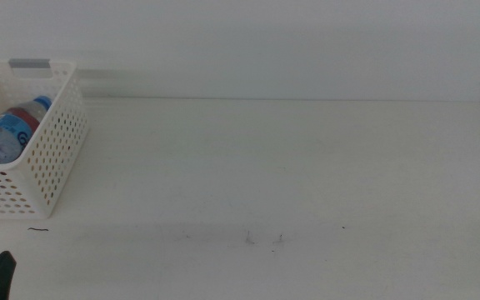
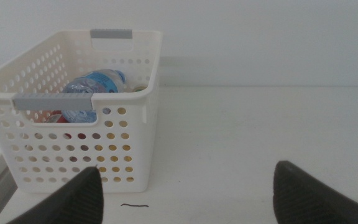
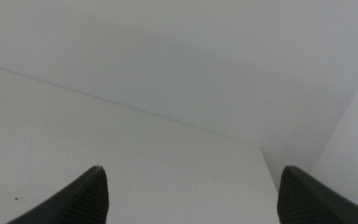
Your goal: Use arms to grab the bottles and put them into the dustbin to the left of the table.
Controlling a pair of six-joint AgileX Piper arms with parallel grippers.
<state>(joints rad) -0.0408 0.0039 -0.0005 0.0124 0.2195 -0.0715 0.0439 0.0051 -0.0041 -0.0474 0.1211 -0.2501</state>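
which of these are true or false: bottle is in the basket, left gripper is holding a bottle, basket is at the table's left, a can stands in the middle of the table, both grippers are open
1. The bottle is in the basket. True; it lies on its side inside, blue cap towards the far handle.
2. The left gripper is holding a bottle. False; nothing is between its jaws, and it is raised in front of the basket.
3. The basket is at the table's left. True.
4. A can stands in the middle of the table. False; no can stands there, only a few small specks.
5. Both grippers are open. True; the right gripper also has its jaws wide apart, holding nothing.
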